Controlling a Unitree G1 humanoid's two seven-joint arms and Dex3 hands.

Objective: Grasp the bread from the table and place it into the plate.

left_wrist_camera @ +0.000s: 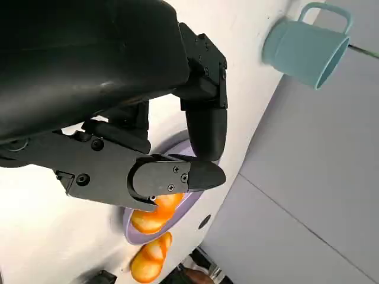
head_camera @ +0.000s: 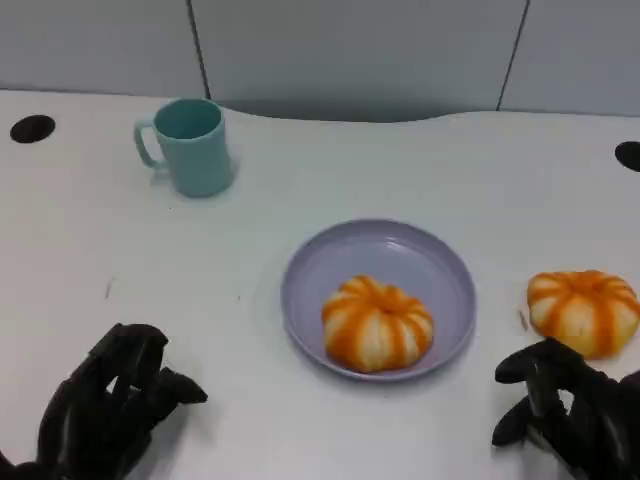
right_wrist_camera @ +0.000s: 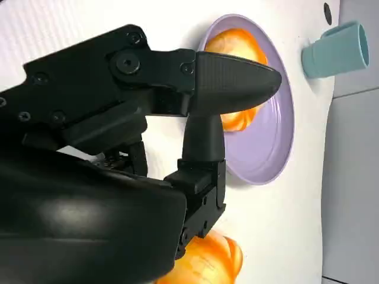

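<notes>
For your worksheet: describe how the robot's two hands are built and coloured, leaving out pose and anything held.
Both the left hand and the right hand are matt black, with jointed, segmented fingers. The wrist views show a rounded glossy black shell behind each hand, blocky links fixed with small round screws, and smooth tapered fingertips.

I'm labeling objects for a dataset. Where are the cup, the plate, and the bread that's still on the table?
cup (head_camera: 197,150): head view, on its outer wall.
plate (head_camera: 400,255): head view, on a bare part of its inside.
bread on the table (head_camera: 583,310): head view, on its striped top.
</notes>
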